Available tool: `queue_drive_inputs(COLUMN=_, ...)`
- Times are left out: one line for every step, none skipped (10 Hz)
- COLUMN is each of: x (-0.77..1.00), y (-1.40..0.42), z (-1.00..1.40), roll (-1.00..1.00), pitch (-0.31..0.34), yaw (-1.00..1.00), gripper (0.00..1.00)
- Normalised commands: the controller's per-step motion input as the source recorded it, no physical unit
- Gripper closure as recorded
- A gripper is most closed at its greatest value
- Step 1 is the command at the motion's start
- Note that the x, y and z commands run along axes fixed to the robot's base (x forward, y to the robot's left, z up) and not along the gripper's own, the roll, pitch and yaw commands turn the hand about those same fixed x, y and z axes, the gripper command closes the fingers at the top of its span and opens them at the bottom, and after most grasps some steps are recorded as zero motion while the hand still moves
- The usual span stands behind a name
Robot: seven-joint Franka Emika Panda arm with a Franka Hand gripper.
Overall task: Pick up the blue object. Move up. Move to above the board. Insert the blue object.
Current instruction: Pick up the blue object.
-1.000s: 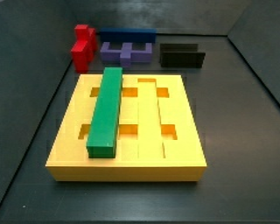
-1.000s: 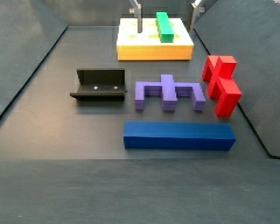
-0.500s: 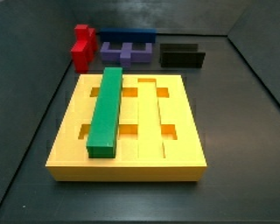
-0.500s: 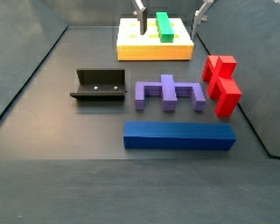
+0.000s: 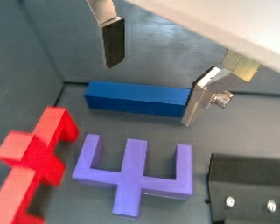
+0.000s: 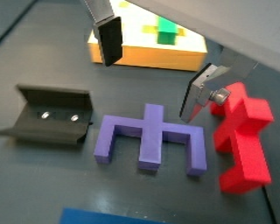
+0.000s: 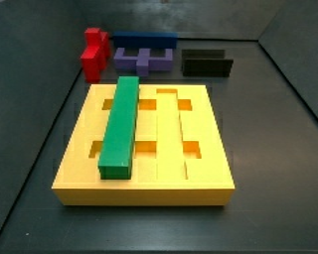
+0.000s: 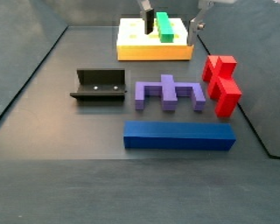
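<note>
- One end effector [image 5: 154,77]: fingers spread apart, holding nothing, above the purple notched block [image 5: 133,168].
- One blue object [image 8: 178,136]: lying flat, untouched.
- One board [image 7: 82,166]: carries a green bar [image 7: 120,123].

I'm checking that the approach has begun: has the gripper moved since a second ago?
Yes. In a side view the gripper has turned almost in place above the purple block; its jaws are open and empty.

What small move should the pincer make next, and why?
Probably travel on toward the blue object and descend over it. The pincer is open and empty, in the air above the purple block, and the blue object lies untouched on the floor, far from the board, where only the green bar sits.
</note>
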Motion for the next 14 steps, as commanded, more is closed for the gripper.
queue_drive_inputs(x=0.00, y=0.04, z=-0.04, roll=0.00, pitch=0.043, yaw=-0.96, gripper=0.00)
queue_drive_inputs(x=0.03, y=0.09, z=-0.06, roll=0.00, pitch=0.054, yaw=-0.92, gripper=0.00)
queue_drive_inputs(x=0.03, y=0.09, z=-0.03, roll=0.00, pitch=0.046, yaw=-0.92, gripper=0.00)
queue_drive_inputs(x=0.03, y=0.09, z=-0.04, roll=0.00, pitch=0.046, yaw=-0.92, gripper=0.00)
queue_drive_inputs(x=0.10, y=0.13, z=-0.05, roll=0.00, pitch=0.034, yaw=-0.89, gripper=0.00)
queue_drive_inputs(x=0.10, y=0.13, z=-0.03, roll=0.00, pitch=0.023, yaw=-0.90, gripper=0.00)
queue_drive_inputs(x=0.09, y=0.16, z=-0.13, roll=0.00, pitch=0.053, yaw=-0.87, gripper=0.00)
queue_drive_inputs(x=0.11, y=0.27, z=-0.16, roll=0.00, pitch=0.013, yaw=-0.77, gripper=0.00)
queue_drive_inputs(x=0.00, y=0.41, z=-0.22, roll=0.00, pitch=0.000, yaw=-0.62, gripper=0.00)
queue_drive_inputs(x=0.00, y=0.56, z=-0.24, roll=0.00, pitch=0.000, yaw=-0.41, gripper=0.00)
queue_drive_inputs(x=-0.07, y=0.57, z=-0.29, roll=0.00, pitch=-0.036, yaw=-0.45, gripper=0.00)
queue_drive_inputs(x=-0.08, y=0.59, z=-0.45, roll=0.00, pitch=-0.076, yaw=-0.43, gripper=0.00)
queue_drive_inputs(x=-0.05, y=0.57, z=-0.59, roll=0.00, pitch=-0.116, yaw=-0.43, gripper=0.00)
queue_drive_inputs(x=-0.13, y=0.47, z=-0.59, roll=0.00, pitch=-0.157, yaw=-0.52, gripper=0.00)
